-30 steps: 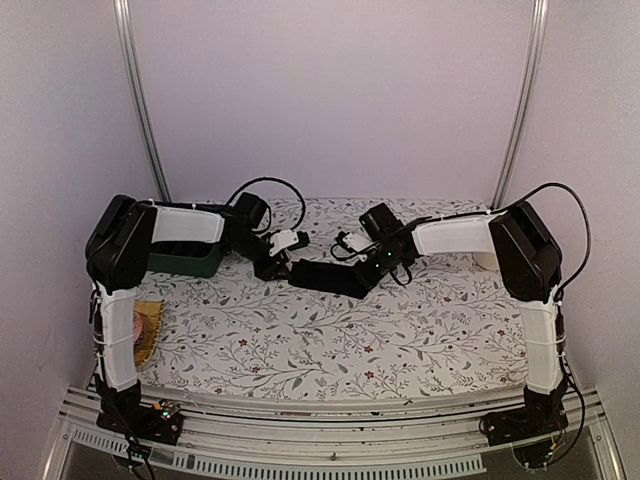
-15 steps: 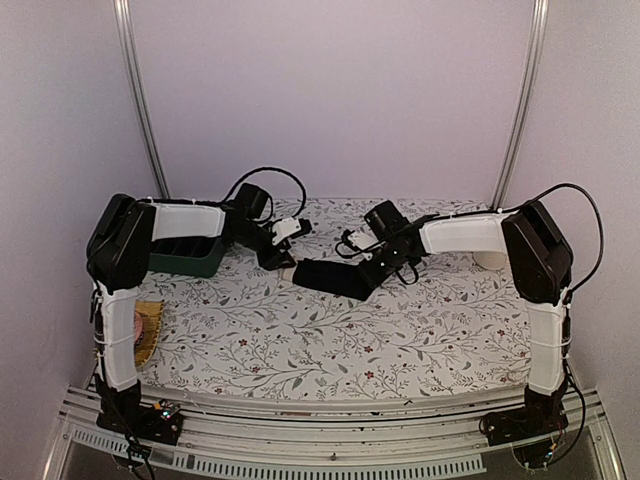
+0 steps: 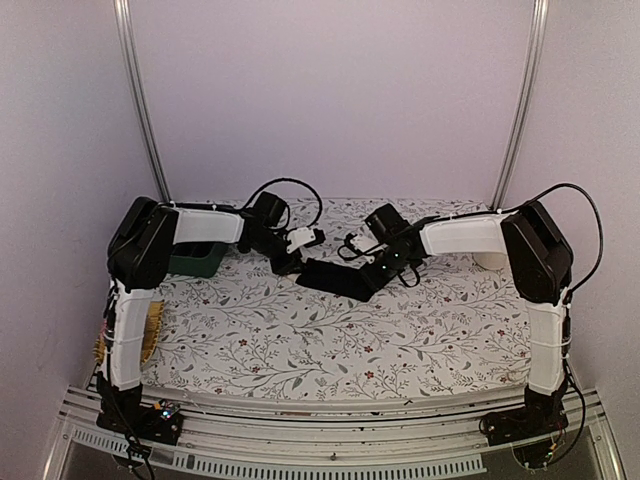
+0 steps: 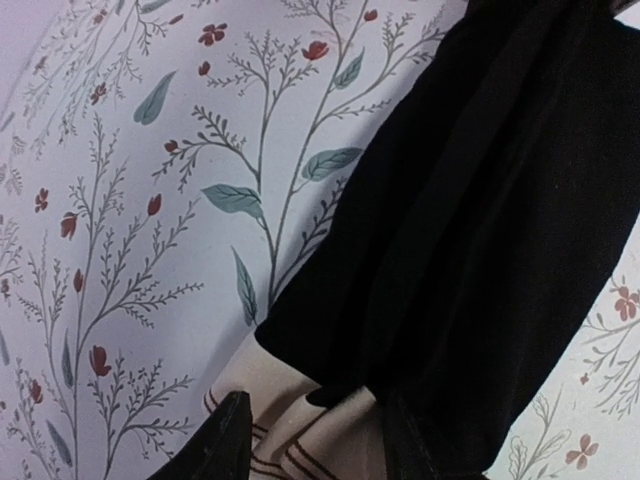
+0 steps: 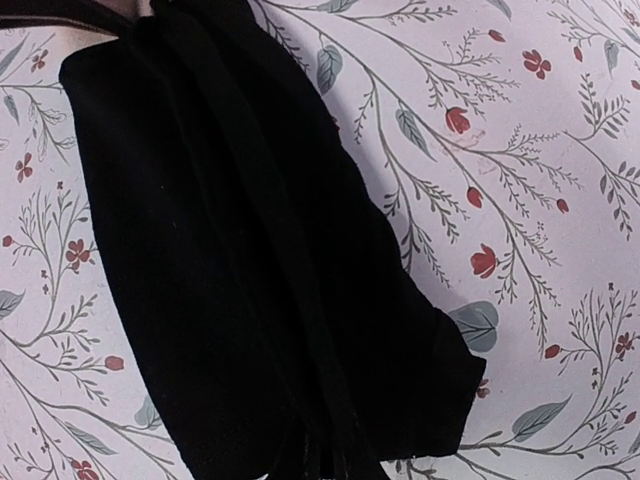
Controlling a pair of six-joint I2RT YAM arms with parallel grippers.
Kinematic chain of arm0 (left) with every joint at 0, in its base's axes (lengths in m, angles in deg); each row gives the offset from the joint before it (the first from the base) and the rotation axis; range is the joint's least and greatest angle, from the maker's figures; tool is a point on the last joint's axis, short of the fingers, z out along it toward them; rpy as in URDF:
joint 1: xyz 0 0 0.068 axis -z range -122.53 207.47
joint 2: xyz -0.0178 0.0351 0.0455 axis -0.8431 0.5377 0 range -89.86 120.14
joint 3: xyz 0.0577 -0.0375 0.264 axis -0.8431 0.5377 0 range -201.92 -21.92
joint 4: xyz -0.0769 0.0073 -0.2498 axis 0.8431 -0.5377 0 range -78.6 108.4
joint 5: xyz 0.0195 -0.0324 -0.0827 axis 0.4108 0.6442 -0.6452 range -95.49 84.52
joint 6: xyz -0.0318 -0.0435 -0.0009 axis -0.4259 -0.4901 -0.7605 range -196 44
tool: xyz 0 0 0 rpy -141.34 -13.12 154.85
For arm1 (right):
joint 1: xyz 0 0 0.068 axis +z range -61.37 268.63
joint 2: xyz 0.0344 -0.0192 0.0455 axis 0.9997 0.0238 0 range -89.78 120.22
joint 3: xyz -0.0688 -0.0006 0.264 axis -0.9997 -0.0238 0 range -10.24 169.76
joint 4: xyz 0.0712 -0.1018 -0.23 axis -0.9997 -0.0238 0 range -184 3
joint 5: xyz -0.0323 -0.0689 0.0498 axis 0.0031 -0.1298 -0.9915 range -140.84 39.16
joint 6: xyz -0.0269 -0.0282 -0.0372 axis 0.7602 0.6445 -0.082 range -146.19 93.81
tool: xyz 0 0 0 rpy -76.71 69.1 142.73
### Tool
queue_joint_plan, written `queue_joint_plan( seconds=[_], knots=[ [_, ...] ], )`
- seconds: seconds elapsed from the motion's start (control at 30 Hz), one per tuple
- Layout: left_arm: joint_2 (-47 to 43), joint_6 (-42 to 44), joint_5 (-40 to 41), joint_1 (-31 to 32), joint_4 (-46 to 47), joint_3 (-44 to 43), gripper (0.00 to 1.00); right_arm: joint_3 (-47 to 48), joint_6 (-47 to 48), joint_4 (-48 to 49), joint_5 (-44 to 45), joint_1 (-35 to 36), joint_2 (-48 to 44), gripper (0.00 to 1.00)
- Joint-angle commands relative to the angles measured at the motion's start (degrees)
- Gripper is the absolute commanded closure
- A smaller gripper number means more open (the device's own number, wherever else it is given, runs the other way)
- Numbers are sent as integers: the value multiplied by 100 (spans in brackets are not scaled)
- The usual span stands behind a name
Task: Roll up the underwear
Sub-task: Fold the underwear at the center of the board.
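Black underwear [image 3: 335,277] lies stretched on the floral cloth between the two arms. In the left wrist view the black fabric [image 4: 480,220] fills the right side, and a beige waistband [image 4: 300,420] with thin brown stripes shows at its near corner. My left gripper [image 4: 315,445] is open, with its two dark fingers standing on either side of that band; in the top view it [image 3: 295,262] is at the garment's left end. My right gripper [image 5: 335,465] is shut on the underwear [image 5: 240,260], pinching a fold at its right end [image 3: 372,268].
A dark green tray [image 3: 195,262] stands at the back left, partly behind the left arm. A white object [image 3: 487,260] sits at the back right by the right arm. A yellowish item [image 3: 150,325] lies at the table's left edge.
My left arm has swung right and its gripper has come down at the garment's left end. The right gripper has kept its hold and shifted slightly.
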Motion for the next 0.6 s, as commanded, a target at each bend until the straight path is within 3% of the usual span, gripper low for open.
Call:
queue_joint_plan(
  seconds=[0.0, 0.07, 0.1, 0.2, 0.37, 0.57],
  knots=[
    [293, -17, 501, 73, -110, -249, 53, -88, -87, -113, -3, -101, -115, 96],
    [359, -19, 551, 69, -129, -283, 53, -98, -87, -115, 25, -109, -144, 84],
    [357, -36, 553, 74, -129, -281, 53, -106, -87, -112, 46, -111, -171, 70],
    [234, -74, 514, 74, -82, -243, 51, -136, -78, -90, 130, -104, -376, 55],
    [-123, -279, 580, 45, 164, -254, 38, -192, -38, -21, 337, -111, -790, 48],
    [-605, -583, 730, -41, 327, -396, 5, -229, 0, 96, 740, -172, -970, 38]
  ],
)
